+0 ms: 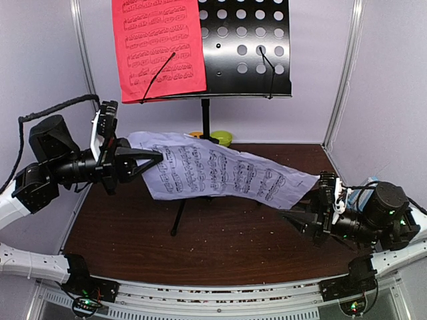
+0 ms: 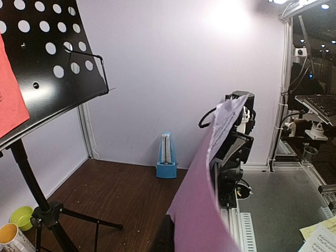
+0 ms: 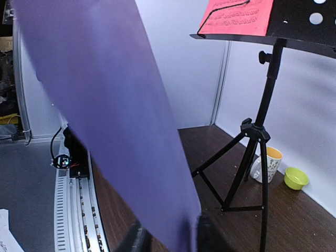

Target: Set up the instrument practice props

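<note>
The black music stand stands at the back with a red sheet-music page on the left half of its perforated desk. A pale lilac sheet-music page hangs in the air across the table in front of the stand. My left gripper is shut on its left edge and my right gripper is shut on its lower right corner. In the left wrist view the page rises from my left gripper. The light-blue metronome stands against the right wall.
The stand's tripod legs spread over the brown table. A white-and-orange mug and a small green bowl sit behind them by the back wall. White walls close in the back and sides.
</note>
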Available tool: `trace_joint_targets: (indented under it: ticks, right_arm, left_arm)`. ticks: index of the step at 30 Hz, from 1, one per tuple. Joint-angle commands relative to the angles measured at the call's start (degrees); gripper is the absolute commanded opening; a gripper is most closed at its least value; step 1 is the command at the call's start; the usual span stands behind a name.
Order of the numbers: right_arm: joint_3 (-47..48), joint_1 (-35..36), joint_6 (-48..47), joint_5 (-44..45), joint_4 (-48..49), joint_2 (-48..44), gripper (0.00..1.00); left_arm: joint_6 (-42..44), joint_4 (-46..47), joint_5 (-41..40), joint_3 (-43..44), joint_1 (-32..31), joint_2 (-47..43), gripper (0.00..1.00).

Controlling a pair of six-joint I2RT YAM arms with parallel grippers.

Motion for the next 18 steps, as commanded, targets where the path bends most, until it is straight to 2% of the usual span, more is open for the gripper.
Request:
trace_joint_targets:
  ticks: [1,3,6,9,11,14,16,18]
  right_arm:
    - [3.2,-0.2,-1.9,5.1,1.2,-1.6,0.12]
    - [5.3,-0.2,-2.2,5.7,-1.5,-1.5,0.00]
    - [9.0,-0.2,-3.6,5.5,-7.3,-0.6,0.00]
    - [13.5,-0.2,-4.4,5.7,-13.4,0.1,0.00]
    - [16.7,-0.2,-4.3,6.6,-18.5,1.3,0.00]
    - [21.0,-0.2,-3.2,8.7,-26.3,4.0,0.00]
    - [23.7,-0.2,-2.1,9.0,-31.1,6.9,0.00]
    - [27.4,-0.1,-0.5,9.0,-35.9,10.2,0.00]
  left_arm:
    - [-1.1,4.8,0.9,-2.5,0.3,-1.8,0.00]
    - [-1.3,5.2,0.6,-3.6,0.3,-2.3,0.00]
    - [-1.4,5.1,0.1,-4.4,0.3,-2.5,0.01]
    - [1.1,0.3,-3.2,-2.8,0.3,-2.5,0.42]
    - [5.0,-6.5,-8.2,-0.4,0.3,-2.9,0.60]
    - [10.3,-15.7,-18.0,4.2,0.3,-2.7,0.70]
    - [14.1,-22.7,-21.7,7.0,0.2,-1.7,0.75]
    - [17.0,-25.0,-23.2,8.0,-0.3,-1.5,0.78]
